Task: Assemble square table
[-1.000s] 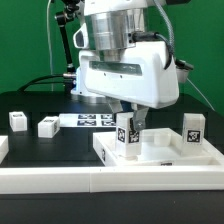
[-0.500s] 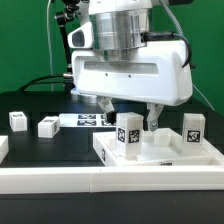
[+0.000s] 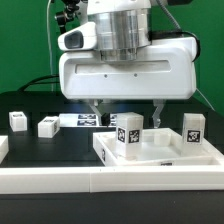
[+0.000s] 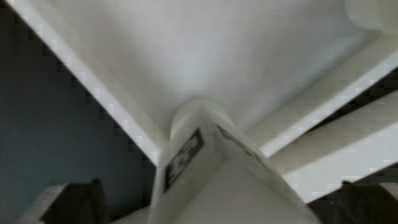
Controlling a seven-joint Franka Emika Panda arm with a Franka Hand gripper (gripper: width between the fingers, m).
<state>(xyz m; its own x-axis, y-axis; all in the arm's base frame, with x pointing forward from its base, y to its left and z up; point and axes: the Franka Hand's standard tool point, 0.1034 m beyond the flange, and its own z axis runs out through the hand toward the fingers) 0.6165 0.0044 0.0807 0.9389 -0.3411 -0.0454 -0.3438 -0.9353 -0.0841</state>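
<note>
The square table top (image 3: 160,155) is a white slab lying at the exterior view's right. A white tagged leg (image 3: 128,135) stands upright on its near left corner and a second leg (image 3: 192,128) stands at its near right corner. My gripper (image 3: 128,113) hangs just above the near left leg, open, with one finger on each side and neither touching it. In the wrist view the same leg (image 4: 222,170) rises toward the camera over the slab (image 4: 231,50), between the dark fingertips (image 4: 71,205).
Two loose white legs (image 3: 18,120) (image 3: 47,126) lie on the black table at the exterior view's left. The marker board (image 3: 85,120) lies behind them. A long white border rail (image 3: 90,180) runs along the front, with a rail end (image 3: 3,148) at far left.
The jaws have spread wide apart and let go of the near left leg, which stays upright on the slab. The hand has turned to face the camera squarely.
</note>
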